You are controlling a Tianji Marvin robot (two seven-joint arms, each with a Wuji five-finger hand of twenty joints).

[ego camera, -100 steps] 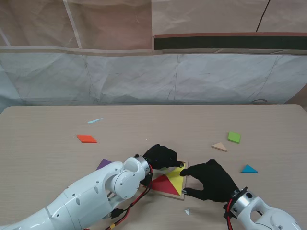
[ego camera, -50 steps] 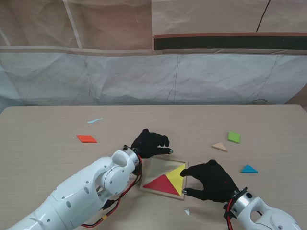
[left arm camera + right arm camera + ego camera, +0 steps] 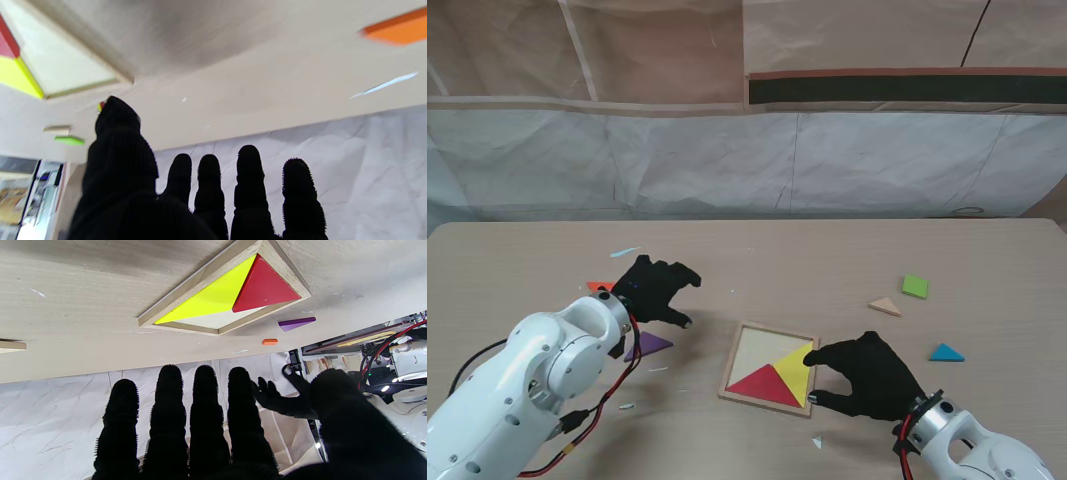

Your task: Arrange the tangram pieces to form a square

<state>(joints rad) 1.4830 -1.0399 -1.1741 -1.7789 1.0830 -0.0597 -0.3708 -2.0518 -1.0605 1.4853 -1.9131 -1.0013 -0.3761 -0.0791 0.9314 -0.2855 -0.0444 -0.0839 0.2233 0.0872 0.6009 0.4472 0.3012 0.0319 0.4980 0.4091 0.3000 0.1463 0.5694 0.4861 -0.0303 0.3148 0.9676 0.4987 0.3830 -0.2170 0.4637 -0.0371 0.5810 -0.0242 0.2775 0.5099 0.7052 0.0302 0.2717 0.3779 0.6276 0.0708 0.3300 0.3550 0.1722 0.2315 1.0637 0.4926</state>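
Fingers spread and empty, the left hand [image 3: 655, 288] hovers near the purple triangle [image 3: 649, 345] while the right hand [image 3: 867, 376], also unclenched, rests beside the wooden tray [image 3: 745, 340].

The left hand [image 3: 655, 290] has drawn away from the wooden tray [image 3: 749, 345] leftward, now near the purple piece.

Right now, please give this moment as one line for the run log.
tray: red and yellow triangle in | left hand: open, over purple piece | right hand: open, at tray edge | orange piece: loose
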